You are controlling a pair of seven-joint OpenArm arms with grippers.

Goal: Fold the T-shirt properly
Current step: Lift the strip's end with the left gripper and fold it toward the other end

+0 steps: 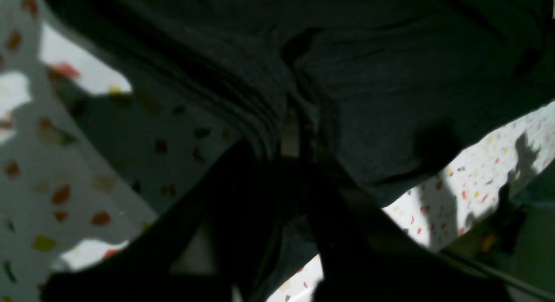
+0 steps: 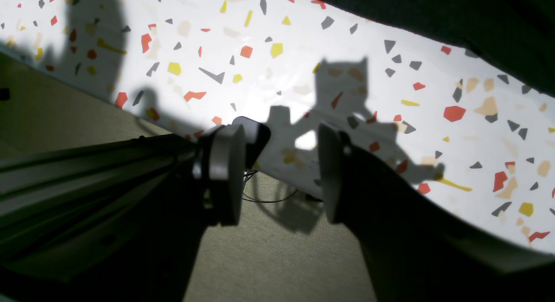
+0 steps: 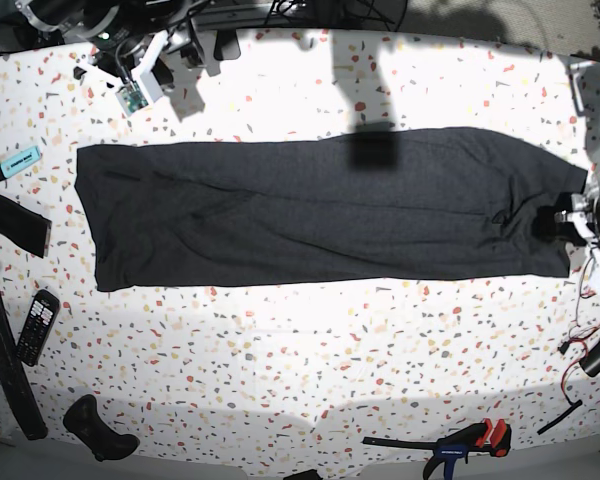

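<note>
Left gripper [image 3: 552,222] pinched shut on the T-shirt [image 3: 320,210] end edge, ready for folding across; right gripper [image 2: 277,172] spread, empty, aside.

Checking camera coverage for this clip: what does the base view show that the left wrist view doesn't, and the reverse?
Only the base view shows the whole T-shirt laid out as a long band, plus the calculator, the blue highlighter and the clamp. Only the left wrist view shows the left gripper shut on bunched fabric up close. Both show the dark shirt on the speckled table.
</note>
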